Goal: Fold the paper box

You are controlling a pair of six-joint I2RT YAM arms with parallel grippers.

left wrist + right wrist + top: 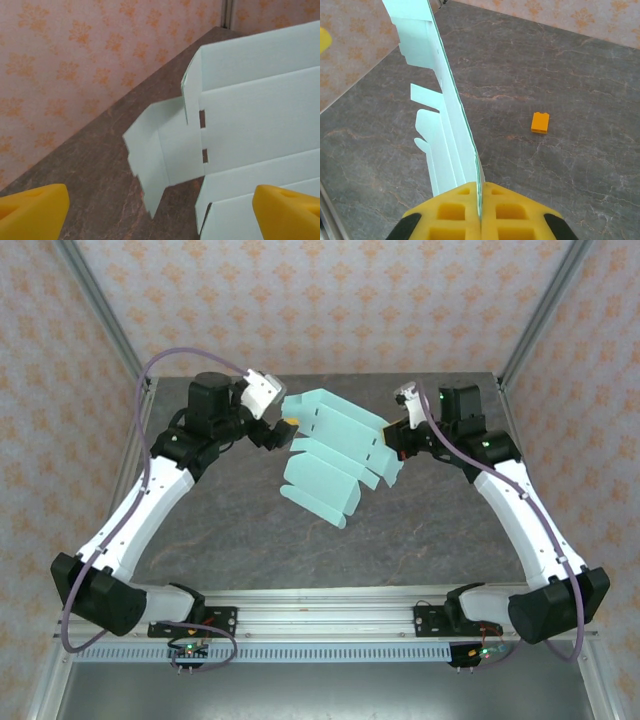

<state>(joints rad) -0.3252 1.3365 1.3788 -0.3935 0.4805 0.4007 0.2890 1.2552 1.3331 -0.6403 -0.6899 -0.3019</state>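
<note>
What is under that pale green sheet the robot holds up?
The paper box, pinched by the right gripper, is held over the marbled table. A tiny orange block lies on the table to one side of it. From above, the box hides the table directly beneath.

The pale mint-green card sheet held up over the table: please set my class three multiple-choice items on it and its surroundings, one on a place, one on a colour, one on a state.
1. Where is the small orange block?
A. on the mint-green card sheet
B. on the grey marbled table, apart from the sheet
C. clamped between two fingers

2. What colour are the right gripper fingers?
A. yellow
B. blue
C. white

3. How is the right gripper?
A. wide open
B. shut on the block
C. shut on the sheet's edge

Answers: 1 B, the block lies alone on the bare table. 2 A, both fingers are yellow. 3 C, the sheet's thin edge is pinched between the closed fingers.
</note>
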